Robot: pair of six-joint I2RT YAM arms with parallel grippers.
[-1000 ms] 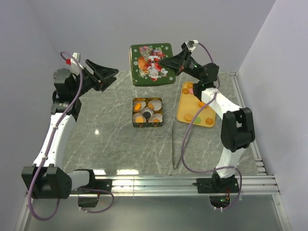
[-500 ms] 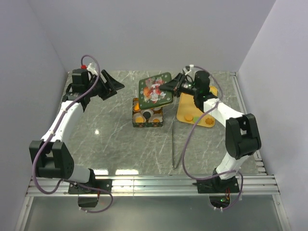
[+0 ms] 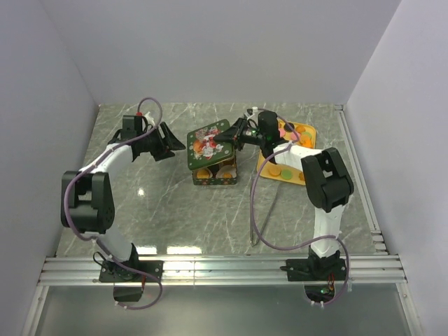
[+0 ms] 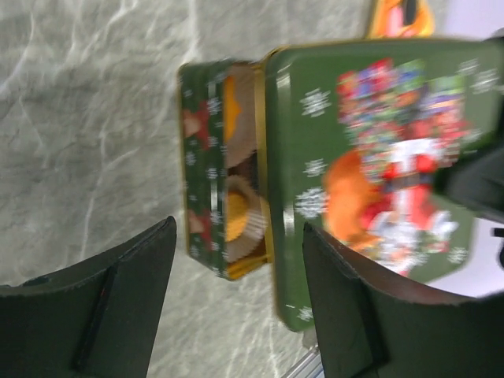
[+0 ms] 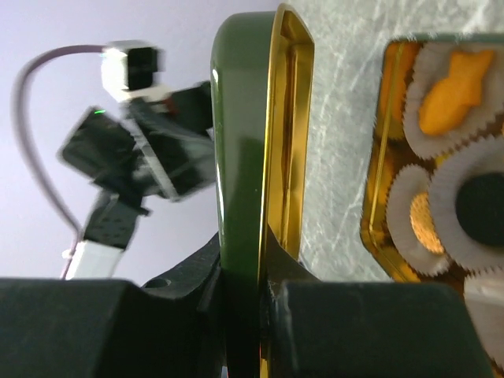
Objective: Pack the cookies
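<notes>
Cookies (image 5: 455, 88) sit in white paper cups (image 5: 472, 236) inside the open green tin (image 3: 213, 177) at the middle of the marble surface (image 3: 140, 210) — more lie on the yellow tray (image 3: 306, 133) just right of it. On the far side, the right gripper (image 3: 234, 137) has its jaws pinched tight on the rim of the green picture lid (image 3: 208, 143), which hangs tilted over the tin and covers most of it. Just left of the lid hovers the left gripper (image 3: 172, 147) — jaws spread wide, holding nothing
</notes>
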